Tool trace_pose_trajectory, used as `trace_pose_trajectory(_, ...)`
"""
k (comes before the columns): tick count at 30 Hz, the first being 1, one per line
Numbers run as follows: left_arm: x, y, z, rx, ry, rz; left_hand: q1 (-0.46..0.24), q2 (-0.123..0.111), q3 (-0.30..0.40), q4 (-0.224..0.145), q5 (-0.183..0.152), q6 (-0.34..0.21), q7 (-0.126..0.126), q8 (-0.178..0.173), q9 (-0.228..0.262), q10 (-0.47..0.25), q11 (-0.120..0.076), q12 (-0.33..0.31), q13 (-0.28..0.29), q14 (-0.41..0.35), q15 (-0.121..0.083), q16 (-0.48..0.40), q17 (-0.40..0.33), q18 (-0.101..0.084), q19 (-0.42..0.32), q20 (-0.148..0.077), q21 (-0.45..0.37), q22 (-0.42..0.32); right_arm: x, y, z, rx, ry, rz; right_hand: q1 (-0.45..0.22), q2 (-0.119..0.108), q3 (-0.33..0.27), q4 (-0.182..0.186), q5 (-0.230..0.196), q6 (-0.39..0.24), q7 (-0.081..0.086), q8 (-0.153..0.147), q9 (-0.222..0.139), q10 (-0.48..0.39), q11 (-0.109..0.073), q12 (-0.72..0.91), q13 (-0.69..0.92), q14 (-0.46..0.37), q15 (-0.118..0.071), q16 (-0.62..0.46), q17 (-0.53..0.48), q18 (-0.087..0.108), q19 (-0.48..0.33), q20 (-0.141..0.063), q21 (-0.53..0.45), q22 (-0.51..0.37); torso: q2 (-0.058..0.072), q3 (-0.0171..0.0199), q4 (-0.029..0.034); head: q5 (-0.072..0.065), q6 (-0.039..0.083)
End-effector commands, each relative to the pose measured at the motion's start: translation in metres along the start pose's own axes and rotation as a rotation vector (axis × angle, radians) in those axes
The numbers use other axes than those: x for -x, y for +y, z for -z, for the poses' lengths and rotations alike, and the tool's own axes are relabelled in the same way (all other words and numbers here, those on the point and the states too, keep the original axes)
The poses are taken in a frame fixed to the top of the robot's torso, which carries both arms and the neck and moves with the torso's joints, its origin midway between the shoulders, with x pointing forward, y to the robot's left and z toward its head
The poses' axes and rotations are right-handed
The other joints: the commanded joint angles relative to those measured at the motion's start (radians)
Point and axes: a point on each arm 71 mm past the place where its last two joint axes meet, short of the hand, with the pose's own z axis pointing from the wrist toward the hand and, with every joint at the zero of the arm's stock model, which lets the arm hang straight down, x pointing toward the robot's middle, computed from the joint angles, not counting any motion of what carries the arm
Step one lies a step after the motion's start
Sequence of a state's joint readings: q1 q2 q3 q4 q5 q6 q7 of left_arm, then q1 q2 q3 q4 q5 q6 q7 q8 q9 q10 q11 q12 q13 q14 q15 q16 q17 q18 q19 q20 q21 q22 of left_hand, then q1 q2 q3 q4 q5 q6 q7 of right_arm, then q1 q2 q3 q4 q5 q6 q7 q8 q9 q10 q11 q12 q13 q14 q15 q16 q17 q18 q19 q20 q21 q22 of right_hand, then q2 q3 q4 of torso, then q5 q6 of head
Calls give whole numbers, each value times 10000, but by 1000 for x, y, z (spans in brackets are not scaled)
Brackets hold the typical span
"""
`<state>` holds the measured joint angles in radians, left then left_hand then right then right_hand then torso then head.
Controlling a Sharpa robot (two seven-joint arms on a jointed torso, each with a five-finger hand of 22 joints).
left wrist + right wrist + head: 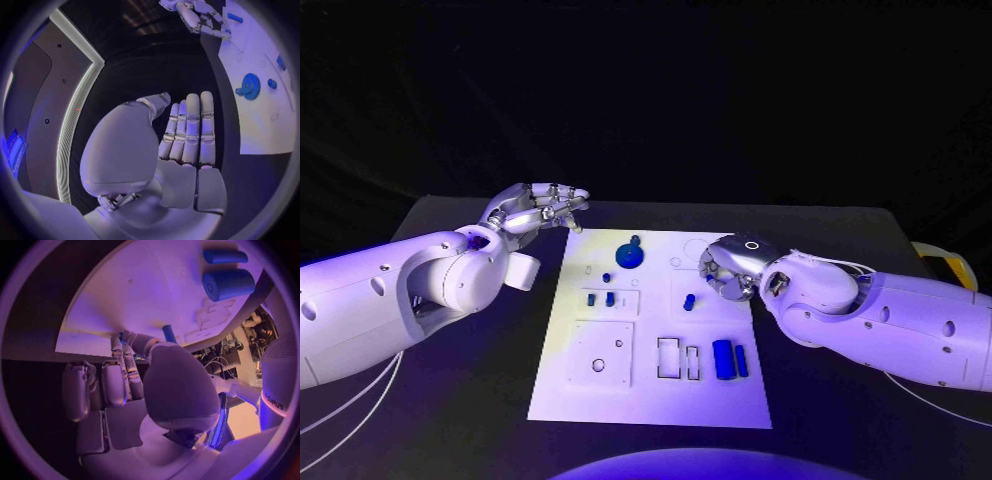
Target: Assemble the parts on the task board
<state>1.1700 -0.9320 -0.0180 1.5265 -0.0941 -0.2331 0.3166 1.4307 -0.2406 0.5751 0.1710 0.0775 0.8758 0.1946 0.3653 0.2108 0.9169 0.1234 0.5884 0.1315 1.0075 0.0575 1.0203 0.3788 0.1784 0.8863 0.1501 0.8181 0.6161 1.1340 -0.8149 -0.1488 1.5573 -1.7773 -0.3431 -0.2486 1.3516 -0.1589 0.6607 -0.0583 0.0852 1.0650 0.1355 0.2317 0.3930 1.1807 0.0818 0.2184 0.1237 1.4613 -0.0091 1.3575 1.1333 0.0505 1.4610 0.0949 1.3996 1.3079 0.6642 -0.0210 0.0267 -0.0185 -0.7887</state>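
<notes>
Left hand (538, 210): you see it flat and holding nothing, off the board's far left corner.
Task board (653, 400): long side runs away from you.
Right hand (728, 268): at the board's right edge; your right wrist view shows fingers (128, 362) touching a small blue peg (169, 333) (grip unclear).
Blue cylinder (723, 359): lies pointing away from you.

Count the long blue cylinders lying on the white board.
2: thick blue cylinder and thinner blue cylinder, side by side, white board's near right; right hand may hide others.

The right hand (730, 268) hangs over the task board's (653, 400) right edge, blocking the pegs there. The left hand (538, 210) stands off its far left corner. The board's near edge lies open, in front of two blue cylinders (728, 358).
</notes>
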Motion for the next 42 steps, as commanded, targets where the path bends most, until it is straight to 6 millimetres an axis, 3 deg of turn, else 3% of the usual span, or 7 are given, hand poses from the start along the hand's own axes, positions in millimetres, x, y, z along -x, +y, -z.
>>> trace_pose_trajectory(1,-3,-1,-1,-48,210,-1,52,81,-1,-76,2,-55,6,-75,-19,-46,40,-38,-15,-62,0,-61,-18,34,-58,43,-75,-17,2,3,2,117,-224,31,-46,84,20,-35,58,76,21,38,9,254,-168,21,25,234,-39,44,10,-117,305,-33,44,1843,-7,-5,-1,3,18)
trace_pose_trajectory(14,-2,0,-2,-63,196,-8,52,81,-1,-76,2,-55,6,-75,-19,-46,40,-38,-15,-62,0,-61,-18,34,-58,43,-75,-17,23,8,10,366,-941,-470,-62,81,16,-39,60,83,18,40,14,261,-170,17,29,237,-41,45,9,-130,334,-35,102,1872,-8,-16,0,22,56)
trace_pose_trajectory(21,-2,0,-3,-80,179,-14,44,88,-6,-75,3,-70,16,-87,-23,-65,51,-42,-20,-74,9,-75,-26,33,-62,49,-90,-25,34,20,17,750,-1451,-965,-65,80,17,-41,62,85,17,41,15,263,-171,15,30,237,-42,43,6,-135,344,-36,123,1882,-6,-8,-8,105,72)
trace_pose_trajectory(27,-4,0,-4,-108,214,-2,44,88,-6,-75,3,-70,16,-87,-23,-65,51,-42,-20,-74,9,-75,-26,33,-62,49,-90,-25,39,45,21,1447,-1795,-1620,-66,80,20,-48,70,85,15,40,17,264,-173,12,32,230,-43,27,-29,-128,330,-37,94,1869,-2,-8,-7,259,71)
trace_pose_trajectory(29,-5,0,-4,-122,225,2,44,88,-6,-75,3,-70,16,-87,-23,-65,51,-42,-20,-74,9,-75,-26,33,-62,49,-90,-25,40,53,21,1643,-1823,-1769,-66,80,20,-48,70,85,15,40,17,264,-173,12,32,230,-43,27,-29,-128,330,-37,94,1869,2,-15,-13,396,78)
trace_pose_trajectory(31,-6,0,-5,-137,242,9,44,88,-6,-75,3,-70,16,-87,-23,-65,51,-42,-20,-74,9,-75,-26,33,-62,49,-90,-25,39,62,20,1869,-1822,-1920,-66,80,20,-48,70,85,15,40,17,264,-173,12,32,230,-43,27,-29,-128,330,-37,94,1869,-10,-20,-18,446,64)
trace_pose_trajectory(42,-14,0,-8,-215,346,48,37,100,-12,-76,4,-77,23,-95,-24,-76,58,-41,-22,-80,17,-85,-34,33,-65,57,-106,-34,12,107,11,2850,-1375,-2577,-69,94,35,-61,94,77,21,33,20,262,-171,0,35,224,-45,11,-58,-120,317,-40,65,1857,4,-34,20,916,-52)
